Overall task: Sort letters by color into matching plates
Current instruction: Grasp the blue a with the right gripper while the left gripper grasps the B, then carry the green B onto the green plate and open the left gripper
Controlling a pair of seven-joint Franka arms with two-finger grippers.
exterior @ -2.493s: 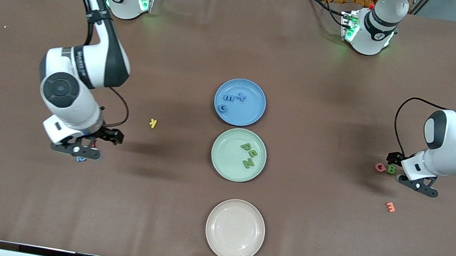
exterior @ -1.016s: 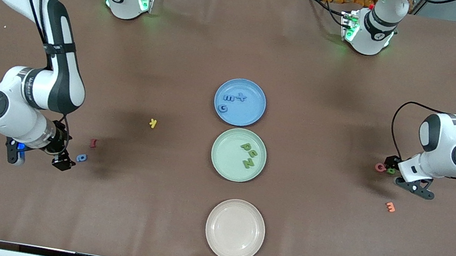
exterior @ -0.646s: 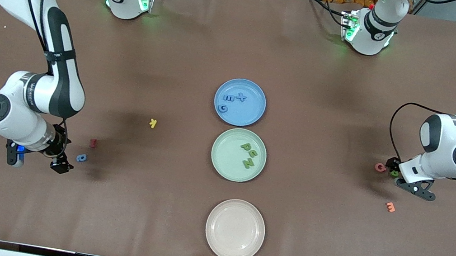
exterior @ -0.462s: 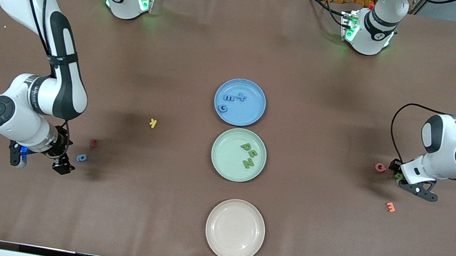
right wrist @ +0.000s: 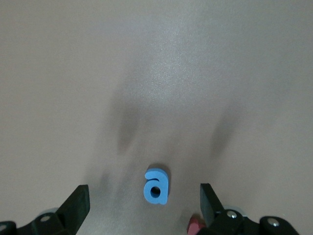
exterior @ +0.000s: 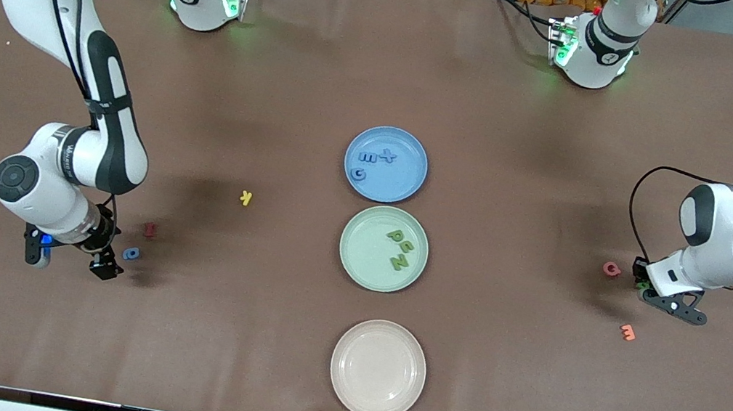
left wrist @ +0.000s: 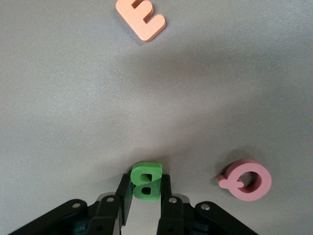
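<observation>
The blue plate (exterior: 413, 145) holds three blue letters (exterior: 368, 157), and the pale green plate (exterior: 361, 263) beside it, nearer the camera, holds three green letters (exterior: 401, 249). At the left arm's end of the table my left gripper (exterior: 642, 283) (left wrist: 145, 183) is shut on a green letter B (left wrist: 145, 179) (exterior: 641, 285), low at the table surface. At the right arm's end a blue letter a (exterior: 132, 253) (right wrist: 156, 186) lies flat on the table. My right gripper (exterior: 71, 259) (right wrist: 143, 205) hangs above it, open, with the letter showing between the fingers.
A cream plate (exterior: 372, 401) sits nearest the camera. A pink letter (exterior: 612, 269) (left wrist: 247, 179) and an orange letter (exterior: 626, 332) (left wrist: 142, 19) lie near the left gripper. A dark red letter (exterior: 149, 228) (right wrist: 194, 226) lies beside the blue a, and a yellow letter (exterior: 246, 198) lies toward the plates.
My left gripper has shut on the green B and drawn it a little away from the pink letter. The right arm has come down toward the blue a, its gripper still open.
</observation>
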